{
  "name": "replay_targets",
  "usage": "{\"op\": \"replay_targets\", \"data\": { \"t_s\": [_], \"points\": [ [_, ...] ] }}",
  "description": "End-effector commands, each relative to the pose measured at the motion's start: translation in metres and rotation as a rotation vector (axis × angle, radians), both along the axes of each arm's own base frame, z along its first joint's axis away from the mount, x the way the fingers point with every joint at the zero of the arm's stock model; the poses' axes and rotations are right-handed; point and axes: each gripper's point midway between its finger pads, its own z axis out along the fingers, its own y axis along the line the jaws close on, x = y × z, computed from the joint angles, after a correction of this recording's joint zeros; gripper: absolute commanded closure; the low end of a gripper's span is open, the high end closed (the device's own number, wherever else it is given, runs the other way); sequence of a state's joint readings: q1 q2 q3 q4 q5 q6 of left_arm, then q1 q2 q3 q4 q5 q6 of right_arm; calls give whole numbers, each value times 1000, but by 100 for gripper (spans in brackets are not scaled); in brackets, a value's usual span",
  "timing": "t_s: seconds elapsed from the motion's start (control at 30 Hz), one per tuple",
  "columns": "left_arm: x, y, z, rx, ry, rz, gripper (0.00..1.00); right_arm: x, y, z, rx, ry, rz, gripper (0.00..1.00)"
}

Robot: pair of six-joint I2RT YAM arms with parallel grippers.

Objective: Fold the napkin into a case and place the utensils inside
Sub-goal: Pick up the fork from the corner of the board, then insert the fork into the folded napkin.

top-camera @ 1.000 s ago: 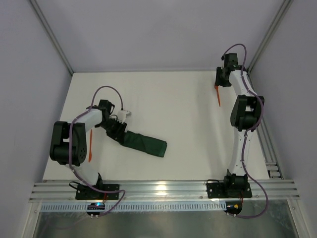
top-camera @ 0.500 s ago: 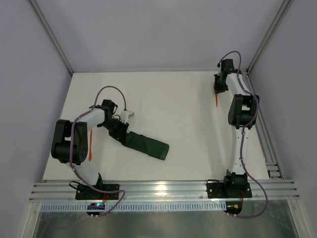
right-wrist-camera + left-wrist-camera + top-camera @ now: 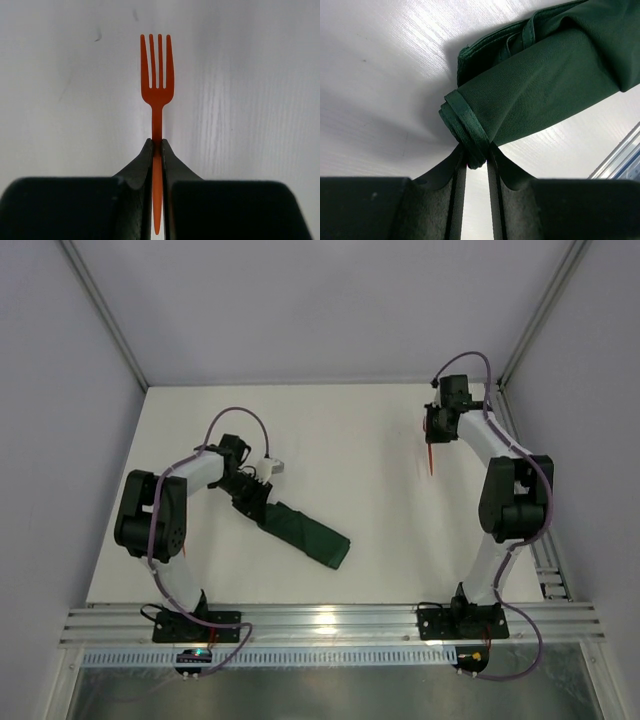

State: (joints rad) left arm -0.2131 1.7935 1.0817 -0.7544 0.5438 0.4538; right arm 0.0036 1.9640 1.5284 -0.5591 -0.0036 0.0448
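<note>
The dark green napkin, folded into a narrow case point(image 3: 308, 534), lies slanted on the white table, left of centre. My left gripper point(image 3: 256, 497) is shut on its upper-left end. In the left wrist view the jaws pinch the rolled hem of the case point(image 3: 530, 85), with my left gripper point(image 3: 476, 159) at that hem. My right gripper point(image 3: 431, 433) is at the far right, shut on the handle of the orange fork point(image 3: 431, 460). In the right wrist view the fork point(image 3: 157, 75) points tines away from my right gripper point(image 3: 157, 146). The second orange utensil is mostly hidden under my left arm.
An aluminium rail point(image 3: 330, 621) runs along the near table edge by the arm bases. Another rail point(image 3: 545, 540) runs down the right side. Grey walls close in the table on the left, far and right sides.
My left gripper has pulled the case's end a little right and away. My right gripper has moved towards the near table edge with the fork. The orange piece by the left arm is now mostly hidden.
</note>
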Motion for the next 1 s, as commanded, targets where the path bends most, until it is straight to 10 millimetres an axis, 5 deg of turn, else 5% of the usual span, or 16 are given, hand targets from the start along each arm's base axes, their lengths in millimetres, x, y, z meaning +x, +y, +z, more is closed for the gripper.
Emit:
{"op": "replay_targets", "data": {
  "t_s": [0.0, 0.1, 0.13, 0.23, 0.27, 0.43, 0.5, 0.7, 0.97],
  "points": [
    [14, -7, 7, -35, -47, -26, 76, 3, 81, 73, -6, -253, 144, 96],
    [16, -5, 13, -26, -53, -24, 70, -19, 131, 77, 9, -275, 261, 96],
    [14, -4, 14, -23, -47, -25, 69, -30, 167, 87, 44, -312, 333, 96],
    [13, -3, 23, -33, -54, -20, 64, -50, 217, 91, 101, -359, 434, 96],
    [12, -3, 27, -52, -54, -15, 64, -70, 251, 91, 154, -356, 522, 96],
    [17, 3, 34, -90, -43, 35, 63, -111, 332, 106, 242, -457, 715, 96],
    [18, 1, 34, -106, -32, 42, 63, -139, 356, 101, 291, -490, 806, 96],
    [20, -3, 36, -141, -14, 56, 63, -182, 414, 108, 392, -656, 955, 96],
    [16, -6, 26, -154, 36, 75, 68, -214, 437, 90, 450, -672, 996, 96]
  ]
}}
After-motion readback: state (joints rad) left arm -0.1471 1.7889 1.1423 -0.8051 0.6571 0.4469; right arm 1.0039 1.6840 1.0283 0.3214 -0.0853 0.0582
